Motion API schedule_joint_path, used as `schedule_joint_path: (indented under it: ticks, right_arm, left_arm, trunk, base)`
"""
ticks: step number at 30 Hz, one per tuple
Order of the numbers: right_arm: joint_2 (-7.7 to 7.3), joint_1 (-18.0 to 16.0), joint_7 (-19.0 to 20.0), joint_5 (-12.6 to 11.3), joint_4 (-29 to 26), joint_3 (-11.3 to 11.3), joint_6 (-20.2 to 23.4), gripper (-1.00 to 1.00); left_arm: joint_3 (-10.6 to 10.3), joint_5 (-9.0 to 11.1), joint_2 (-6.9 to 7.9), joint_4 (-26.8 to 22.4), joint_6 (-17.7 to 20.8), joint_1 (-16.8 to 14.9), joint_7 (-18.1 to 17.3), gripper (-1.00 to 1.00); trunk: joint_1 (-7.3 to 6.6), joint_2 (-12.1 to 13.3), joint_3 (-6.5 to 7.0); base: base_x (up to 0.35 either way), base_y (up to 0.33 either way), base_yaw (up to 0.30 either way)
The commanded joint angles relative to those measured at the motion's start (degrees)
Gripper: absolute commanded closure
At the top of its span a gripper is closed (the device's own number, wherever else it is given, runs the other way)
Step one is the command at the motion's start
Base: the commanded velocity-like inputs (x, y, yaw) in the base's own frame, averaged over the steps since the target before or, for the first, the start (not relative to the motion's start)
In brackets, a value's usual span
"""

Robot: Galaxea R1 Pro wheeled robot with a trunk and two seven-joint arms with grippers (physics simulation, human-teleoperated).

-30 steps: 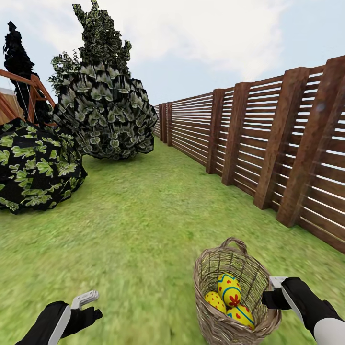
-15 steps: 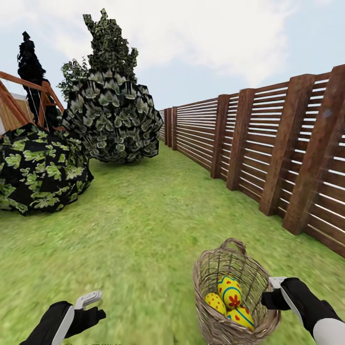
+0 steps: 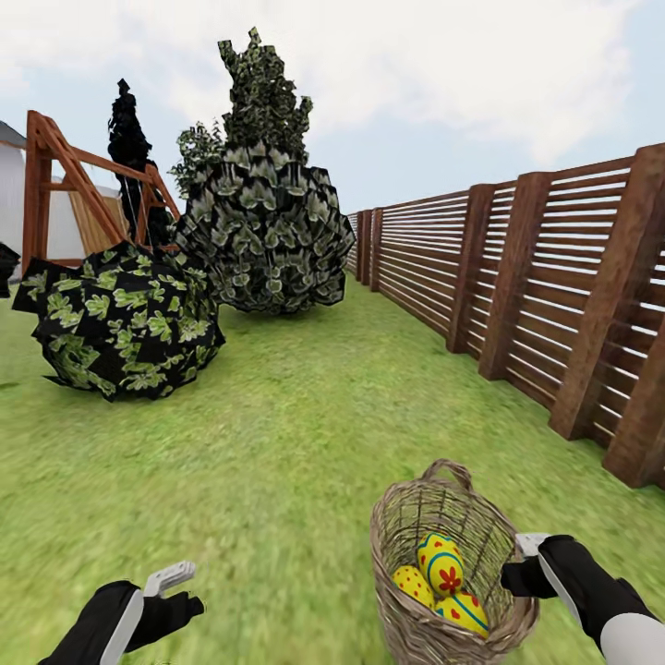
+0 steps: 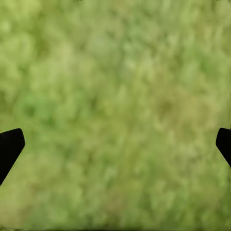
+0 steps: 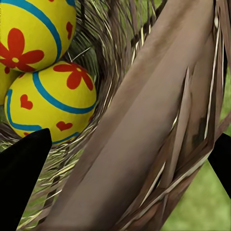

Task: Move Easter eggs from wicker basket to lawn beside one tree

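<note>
The wicker basket (image 3: 395, 540) hangs low at the right of the head view, above the lawn (image 3: 277, 434). My right gripper (image 3: 520, 557) is shut on its rim (image 5: 144, 125). Three yellow Easter eggs with red flowers and blue bands lie inside it: one on top (image 3: 441, 561), one to the left (image 3: 412, 584), one in front (image 3: 465, 611). The right wrist view shows two of them close up (image 5: 33, 33) (image 5: 53, 103). My left gripper (image 3: 174, 593) is open with nothing in it, over bare grass (image 4: 115, 72). The tree is in view.
A brown slatted wooden fence (image 3: 554, 296) runs along the right side. A round leafy bush (image 3: 125, 323) and a taller bushy shrub (image 3: 263, 222) stand ahead on the left. Behind them are a wooden frame (image 3: 55, 175) and a dark narrow tree (image 3: 129, 139). Open grass lies ahead.
The whole head view has swung left, so bushes and fence sit further right in the picture and the wooden frame shows more. Both grippers and the basket keep their places in the view.
</note>
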Motion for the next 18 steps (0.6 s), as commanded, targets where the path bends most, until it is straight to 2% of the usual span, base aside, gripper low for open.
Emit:
schedule_joint_path:
  ticks: [1, 7, 18]
  right_arm:
    - [-0.02, 0.0, 0.4, 0.1, -0.1, 0.0, 0.3, 1.0]
    - [1.03, 0.0, 0.3, 0.1, -0.1, 0.0, 0.3, 1.0]
    - [1.04, 0.0, 0.2, -0.1, -0.1, -0.2, 0.3, 1.0]
  left_arm:
    - [0.1, 0.0, -0.08, 0.0, 0.3, 0.0, -0.2, -1.0]
    - [0.1, -0.2, -0.47, 0.0, 0.3, 0.0, -0.2, -1.0]
    - [0.2, -0.2, -0.1, -0.1, 0.3, 0.0, -0.3, -1.0]
  trunk:
    - [-0.24, 0.4, 0.12]
    - [-1.56, 2.8, 1.2]
    - [-3.97, 7.2, 3.17]
  base:
    - [0.0, 0.0, 0.289]
    - [0.0, 0.0, 0.289]
    - [0.0, 0.0, 0.289]
